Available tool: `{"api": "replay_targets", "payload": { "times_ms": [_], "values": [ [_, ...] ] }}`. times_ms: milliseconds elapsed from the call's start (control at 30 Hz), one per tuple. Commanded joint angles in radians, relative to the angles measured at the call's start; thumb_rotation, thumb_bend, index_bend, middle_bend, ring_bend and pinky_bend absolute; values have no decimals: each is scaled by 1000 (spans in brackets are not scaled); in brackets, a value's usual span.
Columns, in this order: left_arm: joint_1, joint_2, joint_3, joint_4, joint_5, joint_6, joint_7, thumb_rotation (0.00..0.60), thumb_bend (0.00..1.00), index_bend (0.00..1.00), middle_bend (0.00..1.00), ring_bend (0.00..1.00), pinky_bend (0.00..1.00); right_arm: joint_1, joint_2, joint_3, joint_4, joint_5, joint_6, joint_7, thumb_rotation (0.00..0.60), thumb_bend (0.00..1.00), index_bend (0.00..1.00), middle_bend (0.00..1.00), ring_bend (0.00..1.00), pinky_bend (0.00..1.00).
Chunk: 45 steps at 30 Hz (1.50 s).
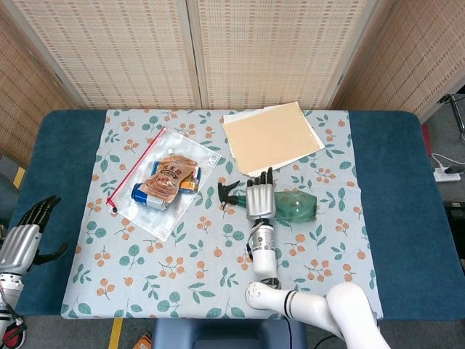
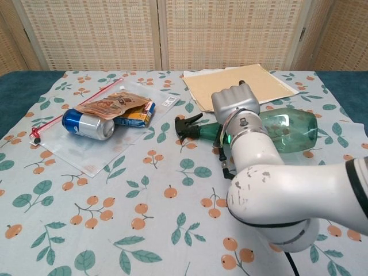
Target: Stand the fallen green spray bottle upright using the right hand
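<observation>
The green spray bottle (image 1: 298, 206) (image 2: 287, 129) lies on its side on the floral cloth. Its black nozzle (image 1: 228, 194) (image 2: 187, 126) points left. My right hand (image 1: 260, 198) (image 2: 233, 103) lies over the bottle's neck, between nozzle and body, with its fingers stretched out and pointing away from me. The frames do not show any finger wrapped around the bottle. My left hand (image 1: 25, 233) hangs off the table's front left corner, fingers apart and holding nothing; the chest view does not show it.
A clear zip bag (image 1: 161, 182) (image 2: 95, 135) holding a blue can (image 2: 87, 124) and a brown snack pouch lies to the left of the nozzle. A beige folder (image 1: 272, 136) (image 2: 253, 83) on papers lies just behind the bottle.
</observation>
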Motion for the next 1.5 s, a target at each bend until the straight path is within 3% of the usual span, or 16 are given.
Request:
{"api": "replay_targets", "payload": {
  "times_ms": [33, 433, 833, 967, 1500],
  "values": [
    [-1, 1, 1, 2, 1, -3, -5, 600, 258, 0, 0, 0, 116, 23, -34, 18, 47, -18, -27, 3, 600, 0, 296, 293, 117, 0],
    [0, 6, 5, 7, 8, -3, -29, 600, 260, 0, 0, 0, 118, 27, -83, 47, 150, -40, -40, -23, 600, 0, 382, 326, 174, 0],
    [1, 7, 6, 5, 0, -6, -22, 600, 259, 0, 0, 0, 127, 18, -83, 11, 171, -42, -55, -9, 600, 0, 494, 407, 291, 47],
    [1, 8, 6, 4, -1, -6, -23, 600, 260, 0, 0, 0, 140, 13, -83, -4, 182, -45, -53, 4, 600, 32, 553, 450, 354, 101],
    [0, 9, 7, 1, -7, -14, -24, 600, 260, 0, 1, 32, 149, -5, -80, -15, 215, -133, -70, 60, 600, 170, 698, 558, 430, 172]
  ]
}}
